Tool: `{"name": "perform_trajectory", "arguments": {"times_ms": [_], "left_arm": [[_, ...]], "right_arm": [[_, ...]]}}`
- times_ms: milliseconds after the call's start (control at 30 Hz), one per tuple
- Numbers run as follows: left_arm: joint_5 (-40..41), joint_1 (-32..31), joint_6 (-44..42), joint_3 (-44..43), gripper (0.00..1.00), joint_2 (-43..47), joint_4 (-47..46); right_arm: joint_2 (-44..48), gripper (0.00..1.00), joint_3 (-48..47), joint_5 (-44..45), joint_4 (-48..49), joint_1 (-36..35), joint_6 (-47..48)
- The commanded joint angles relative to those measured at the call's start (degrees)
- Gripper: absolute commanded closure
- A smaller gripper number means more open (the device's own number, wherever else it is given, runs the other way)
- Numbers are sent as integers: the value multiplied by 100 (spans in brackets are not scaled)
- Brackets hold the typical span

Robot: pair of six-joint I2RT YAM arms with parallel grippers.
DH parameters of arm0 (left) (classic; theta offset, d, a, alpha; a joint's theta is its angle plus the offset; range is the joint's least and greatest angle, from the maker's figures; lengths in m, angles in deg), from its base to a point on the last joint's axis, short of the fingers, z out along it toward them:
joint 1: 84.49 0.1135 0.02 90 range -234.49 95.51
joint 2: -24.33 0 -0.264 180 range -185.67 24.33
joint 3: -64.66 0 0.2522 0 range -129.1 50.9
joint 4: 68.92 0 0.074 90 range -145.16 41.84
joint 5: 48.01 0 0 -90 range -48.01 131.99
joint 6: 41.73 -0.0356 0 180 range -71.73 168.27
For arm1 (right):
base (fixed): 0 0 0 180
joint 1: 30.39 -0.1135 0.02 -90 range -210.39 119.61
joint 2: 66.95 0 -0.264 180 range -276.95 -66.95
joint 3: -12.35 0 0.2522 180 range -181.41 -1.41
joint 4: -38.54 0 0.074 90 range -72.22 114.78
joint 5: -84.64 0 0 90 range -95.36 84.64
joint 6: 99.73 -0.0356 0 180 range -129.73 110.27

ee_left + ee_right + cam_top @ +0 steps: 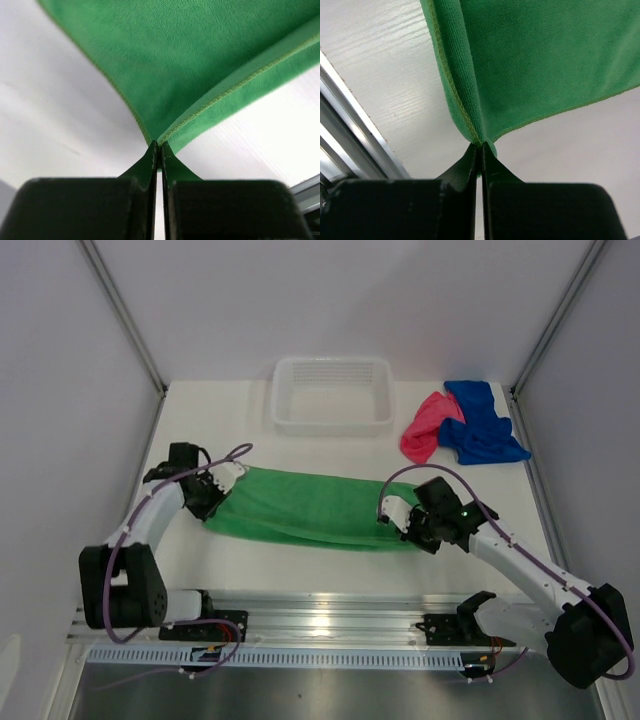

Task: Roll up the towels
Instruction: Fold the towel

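1. Metal rail [330, 625]: runs along the near edge of the desk [250, 560] and carries both arm bases.
2. Right end effector [392, 515] [480, 146]: clenched on the right end of the green towel [300, 505]. In the right wrist view the two dark fingers are pressed together with a hemmed corner of the cloth [545, 60] pinched at their tips.
3. Left end effector [222, 478] [158, 145]: clenched on the left end of the same towel. In the left wrist view the fingers meet on a stitched corner, and the fabric [200, 60] fans away from them.
4. Green towel: folded into a long band, spread across the middle of the desk between the two end effectors. Its left end lies slightly farther back than its right.
5. White slotted basket [332, 426]: at the far edge of the desk, centre, beyond the green towel and apart from it.
6. Pink-red towel [425, 430]: crumpled at the far right, to the right of the basket.
7. Blue towel [480, 425]: crumpled at the far right corner, touching the pink-red one on its right side.
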Motion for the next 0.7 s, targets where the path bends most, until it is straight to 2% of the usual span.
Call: {"name": "perform_trajectory", "arguments": {"times_ms": [0,133,233,333,467,600,667], "left_arm": [[-190,108,221,283,99,962,-68],[-190,117,176,907,99,2103,142],[-111,117,185,1013,99,2518,336],[3,117,307,1023,99,2730,56],[38,117,580,523,99,2064,-261],[3,126,853,-363,99,853,-454],[47,126,914,-524,99,535,-586]], "right_arm": [[205,100,-337,-68,-502,-61,-128],[188,100,-425,-436,-1204,-184,-16],[232,100,-495,-455,-1276,-246,-58],[101,100,-688,-428,-1180,-150,-67],[-505,100,-899,-218,-646,324,-66],[-1156,100,-1084,187,-56,518,-76],[-1490,100,-1137,239,374,597,-67]]}}
